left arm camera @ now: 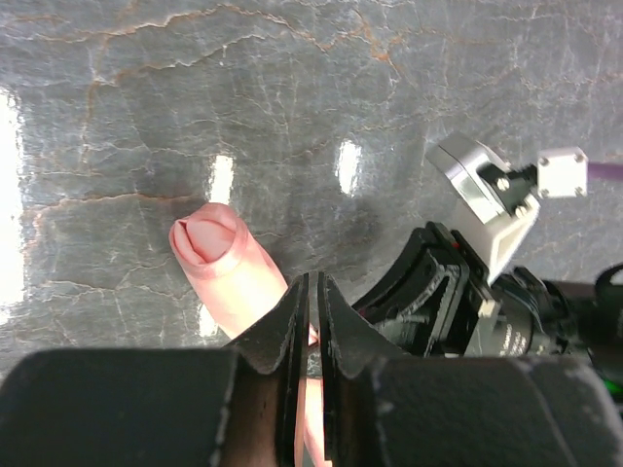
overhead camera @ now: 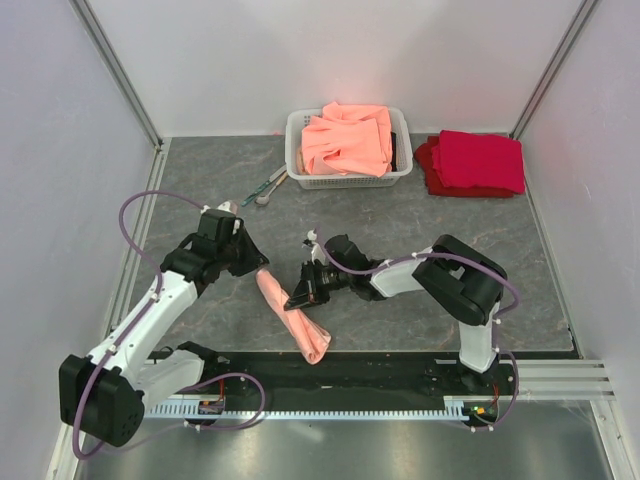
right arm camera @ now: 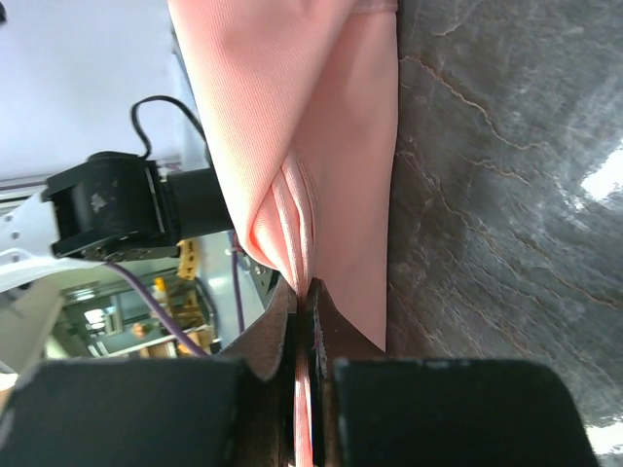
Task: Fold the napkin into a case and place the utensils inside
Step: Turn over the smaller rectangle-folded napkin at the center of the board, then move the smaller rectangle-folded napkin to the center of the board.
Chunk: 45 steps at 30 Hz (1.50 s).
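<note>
The pale-pink napkin [overhead camera: 300, 325] lies bunched into a long narrow roll on the dark table, running from the middle toward the front edge. My left gripper [overhead camera: 262, 265] is shut at its far end, with pink cloth showing between the fingertips in the left wrist view [left arm camera: 313, 282], where the rolled end [left arm camera: 219, 263] sticks out to the left. My right gripper [overhead camera: 297, 298] is shut on a fold of the napkin [right arm camera: 292, 117] beside the left one, as the right wrist view [right arm camera: 307, 287] shows. The utensils [overhead camera: 268, 187], a spoon and teal-handled pieces, lie left of the basket.
A white basket [overhead camera: 296, 130] with orange-salmon cloths [overhead camera: 345, 140] stands at the back centre. Deep red folded cloths [overhead camera: 475, 162] lie at the back right. A black strip and rail [overhead camera: 380, 385] run along the near edge by the arm bases.
</note>
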Tool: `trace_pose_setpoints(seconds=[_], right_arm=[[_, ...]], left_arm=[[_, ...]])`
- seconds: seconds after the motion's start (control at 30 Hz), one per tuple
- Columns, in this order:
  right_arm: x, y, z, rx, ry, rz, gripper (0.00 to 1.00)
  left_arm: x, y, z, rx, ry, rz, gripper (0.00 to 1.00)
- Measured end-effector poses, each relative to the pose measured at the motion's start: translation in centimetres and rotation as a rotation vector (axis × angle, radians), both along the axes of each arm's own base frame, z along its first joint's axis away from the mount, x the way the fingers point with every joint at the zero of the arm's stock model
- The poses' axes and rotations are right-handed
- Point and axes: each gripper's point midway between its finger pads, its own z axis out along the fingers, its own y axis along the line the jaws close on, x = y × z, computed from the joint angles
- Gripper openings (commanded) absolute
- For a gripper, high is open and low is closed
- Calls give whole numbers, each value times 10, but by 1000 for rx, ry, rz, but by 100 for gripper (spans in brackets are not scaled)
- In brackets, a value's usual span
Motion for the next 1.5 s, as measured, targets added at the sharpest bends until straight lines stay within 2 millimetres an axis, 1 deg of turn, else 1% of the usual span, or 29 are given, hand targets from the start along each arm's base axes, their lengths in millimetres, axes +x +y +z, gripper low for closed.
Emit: trace_pose_setpoints(seconds=[0.07,0.13,0.17,0.2,0.23,0.27,0.3,0.37,0.4,0.43,0.47,0.53,0.6,0.67,0.73,0.77,0.83,0.87,0.9,0.93,0.97,1.0,1.03,1.07,1.1,1.17,1.3,1.4,1.5], right_arm=[[1,-3,0,27,19,-1,3],[4,-5,1,49,29,-5,7],[6,-7,2,58,31,-4,12],[8,-9,4,66,32,-7,21],[13,-12,4,72,32,-12,25],[17,-15,4,75,35,-17,32],[21,-19,4,76,36,-21,35],[32,-28,0,67,29,-28,42],[38,-34,-6,46,28,-35,50],[45,-41,-12,19,16,-38,54],[53,-49,-18,-17,8,-43,61],[72,-64,-27,-95,-14,-67,66],[98,-82,-21,-164,-75,-96,70],[123,-104,-11,-266,-168,-148,70],[134,-120,5,-340,-245,-180,70],[132,-125,15,-365,-280,-186,67],[117,-123,33,-391,-332,-168,62],[105,-117,40,-388,-356,-147,57],[90,-110,45,-379,-371,-122,54],[72,-101,47,-365,-381,-90,50],[54,-95,47,-356,-384,-60,43],[35,-90,44,-351,-376,-32,39],[21,-87,41,-346,-366,-9,33],[3,-85,34,-347,-344,13,32],[-6,-86,28,-353,-326,22,31],[-15,-93,14,-373,-288,13,31],[-20,-113,-15,-438,-237,-27,31],[-17,-116,-26,-461,-241,-40,30],[-12,-117,-37,-495,-243,-50,30]], left_arm=[[0,-2,0,-10,3,-10,14],[-1,-4,-1,-18,6,-19,14],[-1,-5,-1,-22,6,-22,14],[-1,-7,-1,-29,6,-31,15],[-1,-9,-2,-35,8,-37,15],[-1,-11,-2,-42,10,-44,15],[0,-14,-3,-52,12,-55,15],[1,-18,-6,-66,21,-74,15],[2,-20,-8,-70,27,-80,15],[3,-23,-10,-80,36,-91,15],[4,-26,-14,-87,46,-100,16],[3,-31,-20,-101,61,-117,18],[3,-37,-24,-119,69,-140,18],[2,-46,-26,-134,71,-171,18],[2,-56,-29,-151,76,-206,18],[3,-60,-33,-157,85,-220,19],[4,-67,-43,-163,112,-237,18],[4,-69,-49,-162,127,-236,18],[6,-70,-55,-159,144,-235,18],[7,-70,-62,-156,161,-231,18],[7,-71,-69,-151,178,-227,18],[8,-70,-74,-146,192,-223,17],[8,-71,-78,-144,203,-219,17],[9,-70,-82,-139,211,-214,17],[10,-70,-86,-134,218,-208,17],[15,-70,-90,-126,225,-192,17],[24,-71,-102,-115,244,-157,17],[27,-67,-112,-94,261,-121,18],[31,-66,-113,-95,256,-102,18]])
